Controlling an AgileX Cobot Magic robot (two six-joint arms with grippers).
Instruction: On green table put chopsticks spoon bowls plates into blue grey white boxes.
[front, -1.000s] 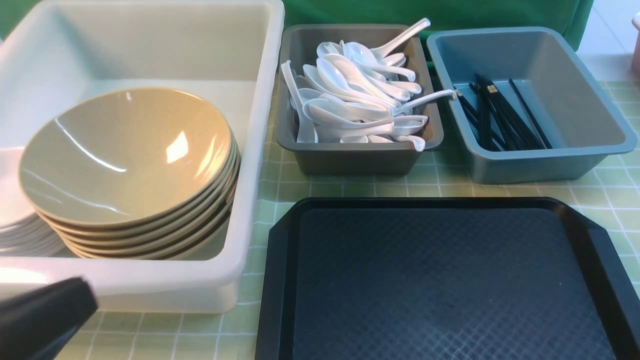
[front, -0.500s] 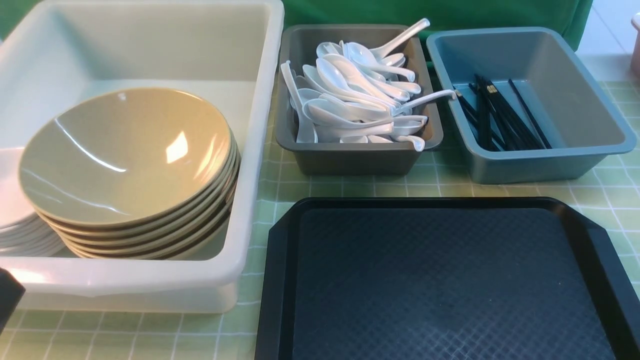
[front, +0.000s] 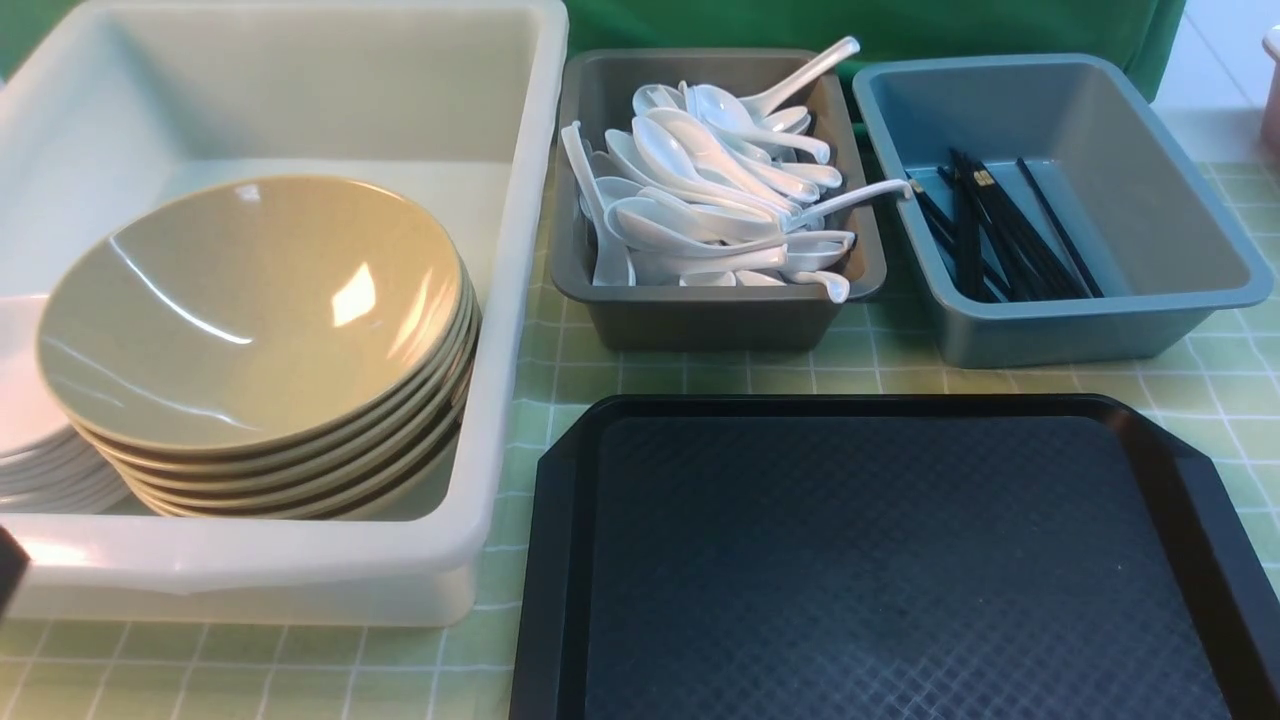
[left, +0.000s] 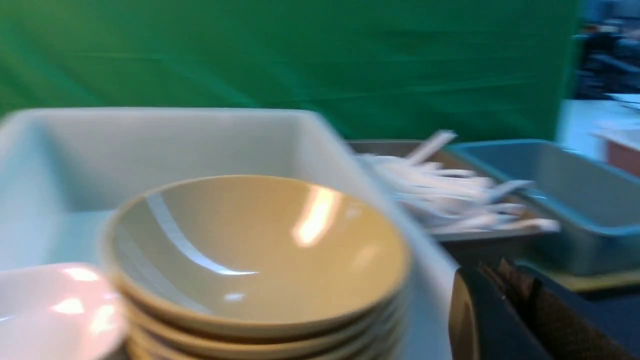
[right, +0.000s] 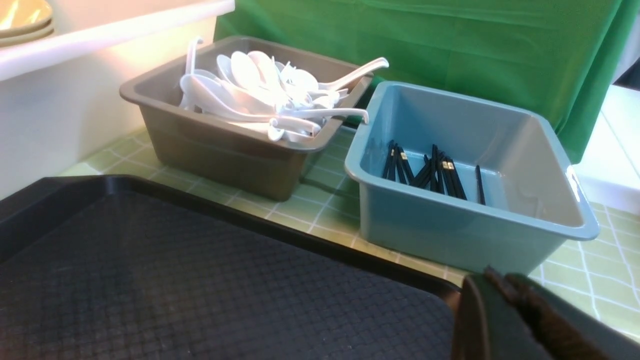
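Inside the white box (front: 520, 300), left of the black tray (front: 560, 520), stacked bowls (front: 250, 310) look glossy, heavy, breakable: grasp by the rim. Both grippers (left: 505, 300) (right: 505, 300) closed, empty.

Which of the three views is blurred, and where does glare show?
Left wrist view: smeared by motion blur, so the spoons streak sideways and the white box has soft edges. Front view: sharp, with bright glare patches on the top of the bowls. Right wrist view: sharp; the chopsticks read clearly, with light glare on the blue-grey box rim.
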